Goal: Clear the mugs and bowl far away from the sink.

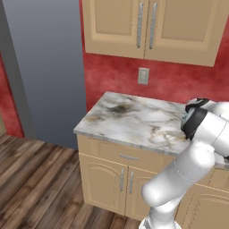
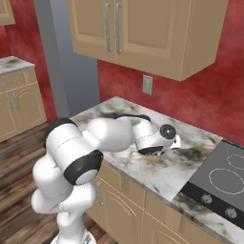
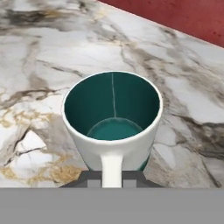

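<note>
Right at my fingertips, in the hand view, sits a mug [image 3: 113,120]: white outside, dark teal inside, its mouth open toward the camera and its handle pointing back at me, running down between my two dark finger tips. My pincer [image 3: 112,178] is drawn narrow on that handle, so I judge that I am holding the mug by it. The mug's axis looks upright against the tabletop [image 3: 39,57], and the base seems to be just above the marble or resting on it; I cannot tell which.

From the right base view my arm is folded low over the near edge of the tabletop [image 2: 157,171], with the hand [image 2: 159,138] out over the marble. Right of it lies a black cooktop [image 2: 224,183]. The mug itself is hidden behind my wrist there.

Farther off, the left base view shows the marble stretching left toward a tall grey panel [image 1: 49,67], with a red wall and an outlet [image 1: 143,76] behind and cabinets above.

The relation that matters: the mug lies directly ahead of the pincer, handle toward me. No sink is in sight, so this spot reads as well apart from it, and my next move is probably setting down and letting go.
</note>
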